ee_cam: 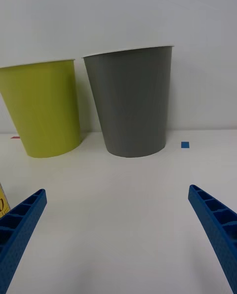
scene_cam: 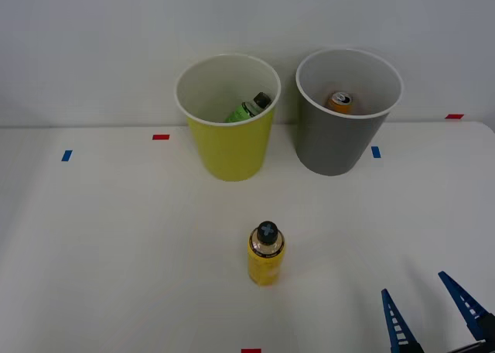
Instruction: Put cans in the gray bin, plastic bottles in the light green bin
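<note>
The orange can [scene_cam: 341,101] lies inside the gray bin [scene_cam: 334,144] at the back right. A green bottle [scene_cam: 249,107] with a black cap leans inside the light green bin [scene_cam: 230,152] beside it. The yellow-labelled bottle [scene_cam: 265,254] with a black cap stands upright on the white table, in front of the light green bin. My right gripper [scene_cam: 427,303] is open at the front right, well right of that bottle, with nothing between its blue fingers. From the wrist, the gray bin [ee_cam: 131,106] and the light green bin [ee_cam: 44,109] stand ahead, and my gripper [ee_cam: 118,227] is spread wide; a sliver of the yellow bottle [ee_cam: 3,200] shows at the edge.
Small red tape marks [scene_cam: 160,137] and blue tape marks [scene_cam: 376,152] dot the table [scene_cam: 116,252]. A plain white wall rises right behind the bins. Open tabletop lies between my gripper and the bins.
</note>
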Tool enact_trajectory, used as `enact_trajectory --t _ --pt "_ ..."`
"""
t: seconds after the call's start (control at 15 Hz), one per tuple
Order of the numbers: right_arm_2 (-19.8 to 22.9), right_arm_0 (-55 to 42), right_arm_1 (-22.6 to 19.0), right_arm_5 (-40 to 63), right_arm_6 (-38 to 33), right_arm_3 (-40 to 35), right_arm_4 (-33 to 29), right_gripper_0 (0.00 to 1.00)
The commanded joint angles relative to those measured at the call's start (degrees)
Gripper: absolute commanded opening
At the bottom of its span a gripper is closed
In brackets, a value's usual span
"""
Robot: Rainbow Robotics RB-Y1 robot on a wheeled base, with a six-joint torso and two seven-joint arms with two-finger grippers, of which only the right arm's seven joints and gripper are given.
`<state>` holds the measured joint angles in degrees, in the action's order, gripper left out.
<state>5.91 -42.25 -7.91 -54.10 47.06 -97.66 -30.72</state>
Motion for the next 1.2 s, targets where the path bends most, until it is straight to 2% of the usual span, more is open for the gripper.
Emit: enact_trajectory --t 0.07,0.33,0.73,0.87,1.2 --pt "1.4 0.9 -1.0 -2.3 0.4 0.5 -0.5 1.00" --pt "-2.2 -0.3 -3.8 -2.3 1.4 -1.1 -0.4 1.00" --pt "-10.9 -0.6 -7.4 0.9 16.4 -1.3 2.4 1.00" --pt "-14.6 0.0 -7.7 2.9 17.2 -1.2 3.2 1.00" --pt "-19.2 2.3 -7.6 3.5 16.5 -1.2 4.4 1.00"
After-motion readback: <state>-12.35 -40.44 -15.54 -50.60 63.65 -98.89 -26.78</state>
